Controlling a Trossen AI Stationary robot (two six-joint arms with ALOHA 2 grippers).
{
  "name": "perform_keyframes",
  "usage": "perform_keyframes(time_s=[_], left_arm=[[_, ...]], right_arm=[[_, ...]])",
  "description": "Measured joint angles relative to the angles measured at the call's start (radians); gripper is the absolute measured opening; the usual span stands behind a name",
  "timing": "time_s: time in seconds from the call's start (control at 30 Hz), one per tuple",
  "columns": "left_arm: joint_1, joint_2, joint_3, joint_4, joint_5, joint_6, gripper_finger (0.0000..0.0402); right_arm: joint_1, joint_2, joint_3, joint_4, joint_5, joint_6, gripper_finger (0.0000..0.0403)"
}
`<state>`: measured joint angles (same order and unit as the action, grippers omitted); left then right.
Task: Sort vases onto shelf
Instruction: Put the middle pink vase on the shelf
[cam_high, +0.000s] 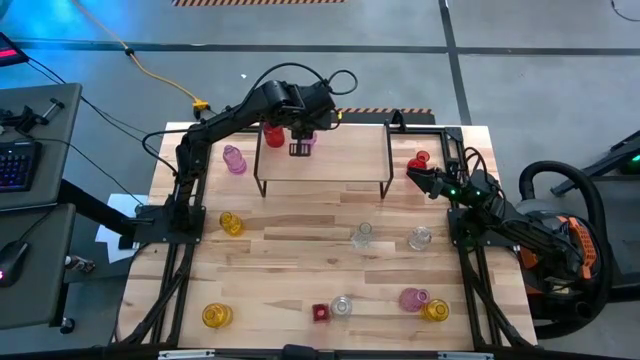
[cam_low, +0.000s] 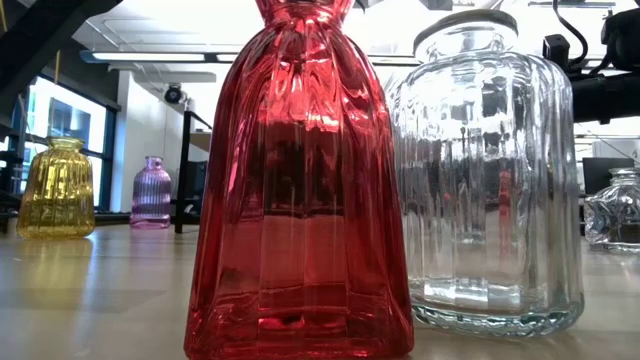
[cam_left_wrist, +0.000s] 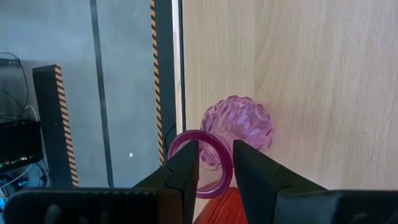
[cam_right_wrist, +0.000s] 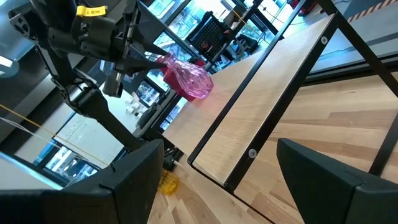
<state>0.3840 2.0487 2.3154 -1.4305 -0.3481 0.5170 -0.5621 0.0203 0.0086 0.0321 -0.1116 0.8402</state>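
A: We log the left gripper (cam_high: 298, 148) at upper centre of the high view, over the back edge of the shelf (cam_high: 340, 160). In the left wrist view its fingers (cam_left_wrist: 186, 171) straddle the rim of a pink vase (cam_left_wrist: 239, 124), one inside the mouth, one outside.

B: Held or let go?

A: We cannot tell. The jaws stand narrow, close to the rim, and the right wrist view shows the vase tilted at the shelf's far corner, its neck at the gripper. A red vase (cam_high: 274, 135) stands just beside it.

B: What worries us?

A: The vase sits close to the shelf edge. If the fingers lift away while it leans, we judge it could tip off the back or knock the red one.

B: The other arm?

A: The right gripper (cam_high: 422, 177) waits at centre right with jaws wide apart, holding nothing, beside a red vase (cam_high: 419, 160) at the table's rim.
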Motion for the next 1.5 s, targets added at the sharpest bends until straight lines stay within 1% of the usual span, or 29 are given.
perform_keyframes(time_s=[0.1, 0.3, 0.77, 1.0, 1.33, 1.5], left_arm=[[0.000, 0.000, 0.000, 0.011, -0.003, -0.012, 0.0090], [-0.002, 0.000, 0.000, 0.016, -0.040, -0.019, 0.0090], [-0.040, 0.000, 0.000, 0.018, -0.038, -0.050, 0.0090], [-0.038, 0.000, 0.000, 0.018, -0.064, -0.053, 0.0090], [-0.037, 0.000, 0.000, 0.033, -0.067, -0.052, 0.0090], [-0.037, -0.006, 0.041, 0.050, -0.069, -0.052, 0.0090]], right_arm=[[0.000, 0.000, 0.000, 0.000, 0.000, 0.000, 0.0302], [0.000, 0.000, 0.000, 0.000, 0.000, 0.000, 0.0302], [0.000, 0.000, 0.000, 0.000, 0.000, -0.003, 0.0302], [0.000, 0.000, 0.000, 0.000, 0.000, -0.003, 0.0302], [0.000, 0.000, 0.000, 0.000, -0.001, -0.003, 0.0302], [0.000, 0.000, 0.000, 0.000, -0.005, -0.003, 0.0302]])
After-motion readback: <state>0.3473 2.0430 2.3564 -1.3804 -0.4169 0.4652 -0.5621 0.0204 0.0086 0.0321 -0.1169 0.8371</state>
